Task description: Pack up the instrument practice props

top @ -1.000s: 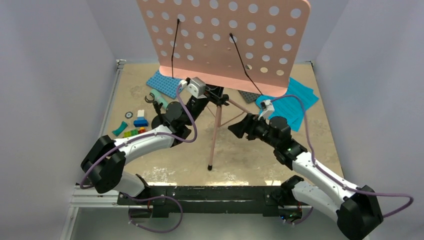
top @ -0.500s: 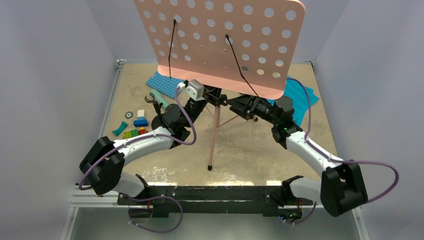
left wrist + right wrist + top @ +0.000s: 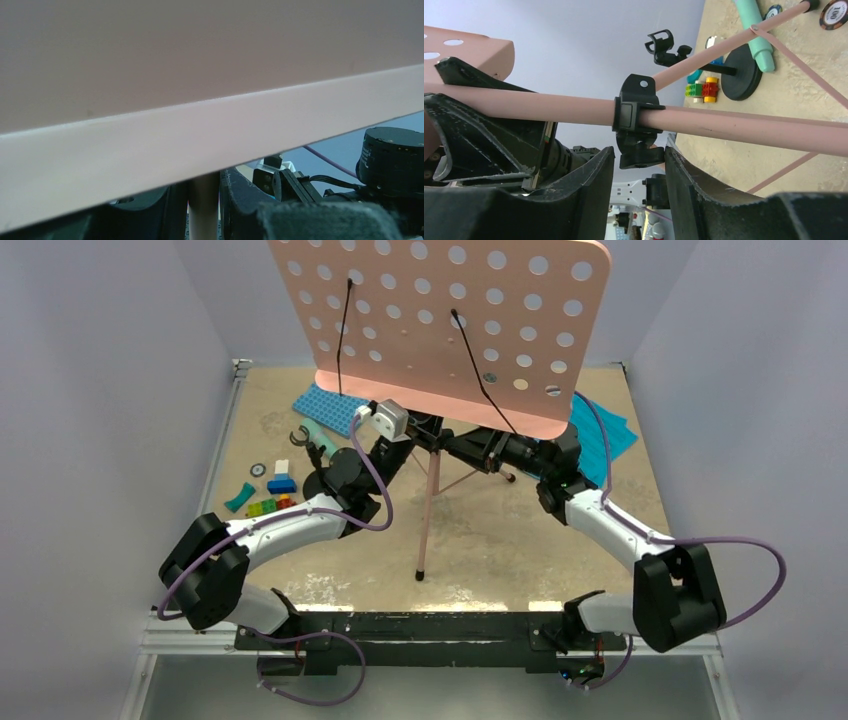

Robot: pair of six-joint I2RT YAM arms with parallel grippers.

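The pink music stand stands mid-table, its perforated board [image 3: 440, 320] high at the back and its pole [image 3: 430, 505] running down to the tripod feet. My left gripper [image 3: 426, 432] is shut on the pole [image 3: 203, 210] just under the board [image 3: 200, 75]. My right gripper [image 3: 639, 157] is open, its fingers either side of the black clamp [image 3: 636, 117] on the pole; in the top view it [image 3: 455, 446] sits right of the pole. Cyan sheet-music pages [image 3: 608, 435] lie at the back right. The mint microphone [image 3: 322, 440] and the black mic stand [image 3: 744, 75] are at the left.
A blue studded baseplate [image 3: 325, 405] lies at the back left. Small coloured bricks [image 3: 270, 502] and a round chip [image 3: 258, 468] lie left of my left arm. The tripod legs [image 3: 470, 478] spread across the table's middle. Grey walls close in both sides.
My right arm has moved up and towards the back from over the bare table to the pole, its open fingers now round the clamp. The board has shifted slightly left. My left gripper keeps its hold.
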